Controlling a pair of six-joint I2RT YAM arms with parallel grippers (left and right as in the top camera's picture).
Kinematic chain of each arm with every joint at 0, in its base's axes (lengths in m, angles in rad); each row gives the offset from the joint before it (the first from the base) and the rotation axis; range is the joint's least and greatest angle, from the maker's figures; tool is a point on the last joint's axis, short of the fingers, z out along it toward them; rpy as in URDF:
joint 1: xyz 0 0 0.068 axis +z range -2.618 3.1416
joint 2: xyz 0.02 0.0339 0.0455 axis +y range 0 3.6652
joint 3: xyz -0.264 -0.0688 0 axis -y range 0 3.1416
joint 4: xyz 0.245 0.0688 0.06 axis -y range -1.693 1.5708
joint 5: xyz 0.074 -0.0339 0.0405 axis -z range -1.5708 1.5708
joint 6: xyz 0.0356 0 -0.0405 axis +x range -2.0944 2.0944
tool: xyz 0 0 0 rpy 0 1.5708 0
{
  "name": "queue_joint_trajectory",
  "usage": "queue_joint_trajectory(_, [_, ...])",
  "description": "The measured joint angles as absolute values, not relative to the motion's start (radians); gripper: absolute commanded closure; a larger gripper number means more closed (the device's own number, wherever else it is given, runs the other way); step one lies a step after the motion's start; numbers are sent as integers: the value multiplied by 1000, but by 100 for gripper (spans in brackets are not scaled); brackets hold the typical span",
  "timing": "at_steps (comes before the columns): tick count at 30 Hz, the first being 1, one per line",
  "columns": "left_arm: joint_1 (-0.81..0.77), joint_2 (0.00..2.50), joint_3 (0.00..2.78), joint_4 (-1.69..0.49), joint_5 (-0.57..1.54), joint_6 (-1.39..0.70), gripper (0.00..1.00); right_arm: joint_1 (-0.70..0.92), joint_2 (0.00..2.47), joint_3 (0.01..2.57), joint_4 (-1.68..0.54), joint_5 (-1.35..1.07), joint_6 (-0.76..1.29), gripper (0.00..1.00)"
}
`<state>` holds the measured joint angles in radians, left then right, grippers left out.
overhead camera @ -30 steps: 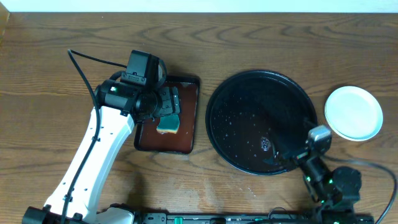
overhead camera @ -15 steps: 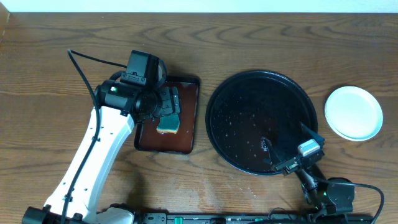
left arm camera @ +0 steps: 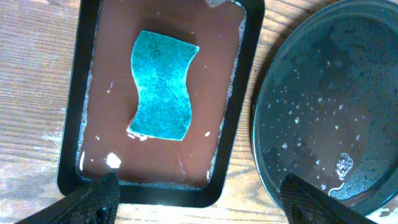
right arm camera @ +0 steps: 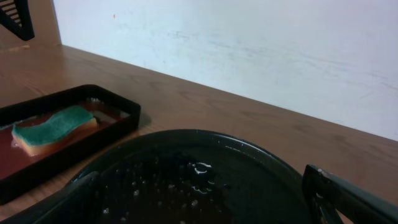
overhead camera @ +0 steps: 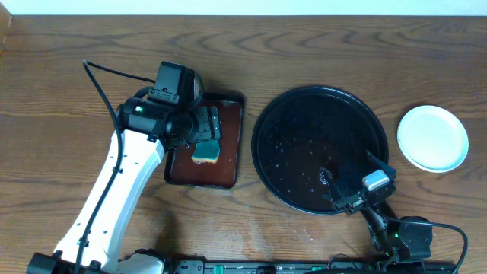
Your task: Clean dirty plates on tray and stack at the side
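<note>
The round glossy black tray [overhead camera: 317, 148] lies right of centre, wet with water drops and with no plate on it; it also shows in the left wrist view [left arm camera: 323, 99] and the right wrist view [right arm camera: 199, 180]. A white stack of plates [overhead camera: 433, 138] sits on the table to the tray's right. My right gripper [overhead camera: 356, 185] is open and empty, above the tray's front right part. My left gripper [overhead camera: 204, 125] is open and empty above the rectangular tray.
A dark reddish-brown rectangular tray [overhead camera: 228, 160] holds brownish water and a green-topped sponge [overhead camera: 206, 152], which also shows in the left wrist view [left arm camera: 161, 86] and the right wrist view [right arm camera: 53, 126]. A white wall [right arm camera: 249, 43] backs the table.
My right arm has barely moved and its gripper has turned a little above the tray's front right part. The left arm has not moved.
</note>
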<state>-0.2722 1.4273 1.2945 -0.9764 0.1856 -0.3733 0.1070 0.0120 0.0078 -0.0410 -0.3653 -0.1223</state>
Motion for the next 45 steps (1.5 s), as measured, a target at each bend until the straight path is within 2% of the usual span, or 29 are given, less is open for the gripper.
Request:
queue_joint_trajectory(9, [-273,1425,1295,-966,153,-360,16,107,12,8,-41,-365,-122,1])
queue_joint_trajectory(13, [-276,1367,1254,-807,60,-332,17,107,12,8,-41,-365,-123,1])
queue_joint_trajectory(19, [-263,1058,980,-427,-7,-256,16,107,12,8,-41,-362,-125,1])
queue_joint_trajectory(23, [-225,848,770,-298,-36,-238,16,107,12,8,-41,-362,-125,1])
queue_joint_trajectory(28, [-167,566,516,-234,-66,-232,16,107,12,8,-41,-362,-125,1])
queue_joint_trajectory(36, [-38,132,258,-225,-86,-262,17,107,12,7,-41,-361,-125,1])
queue_joint_trajectory(40, [-33,17,161,-188,-86,-266,16,107,12,7,-41,-362,-125,1])
queue_joint_trajectory(45, [-34,10,57,-89,-86,-266,17,107,12,7,-41,-362,-125,1])
